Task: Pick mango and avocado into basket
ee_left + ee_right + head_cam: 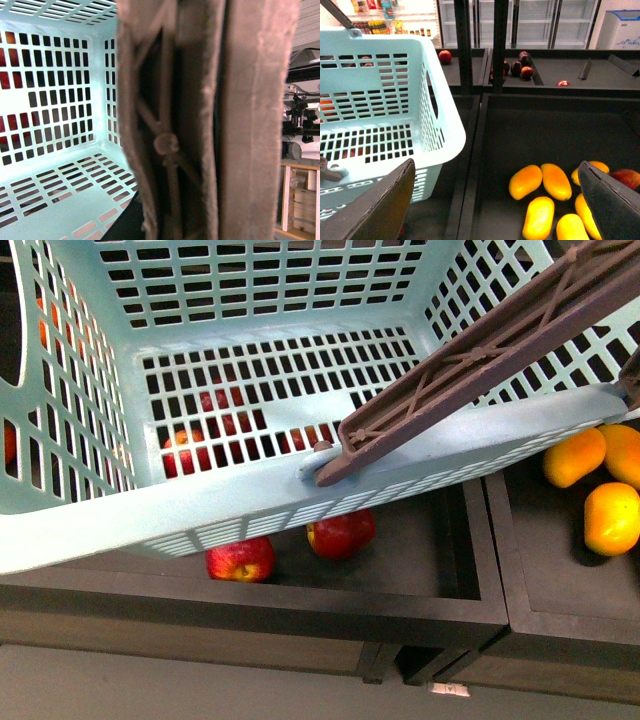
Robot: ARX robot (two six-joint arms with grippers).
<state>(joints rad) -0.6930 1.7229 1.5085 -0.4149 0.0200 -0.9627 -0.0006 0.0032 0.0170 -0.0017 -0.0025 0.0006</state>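
Observation:
The light teal basket (250,505) fills the front view, held up over a dark bin, and looks empty inside. Its brown handle (480,350) slants across its right side. My left gripper is shut on the basket; in the left wrist view only the brown handle (200,125) shows close up, and the jaws are hidden. Yellow-orange mangoes (573,457) lie in the bin to the right. My right gripper (502,207) is open above several mangoes (538,217), with the basket (385,125) beside it. No avocado is in view.
Red apples (341,534) lie in the dark bin (440,570) under the basket. A divider wall (497,550) separates it from the mango bin. Dark red fruits (520,67) sit in farther bins, with fridges behind.

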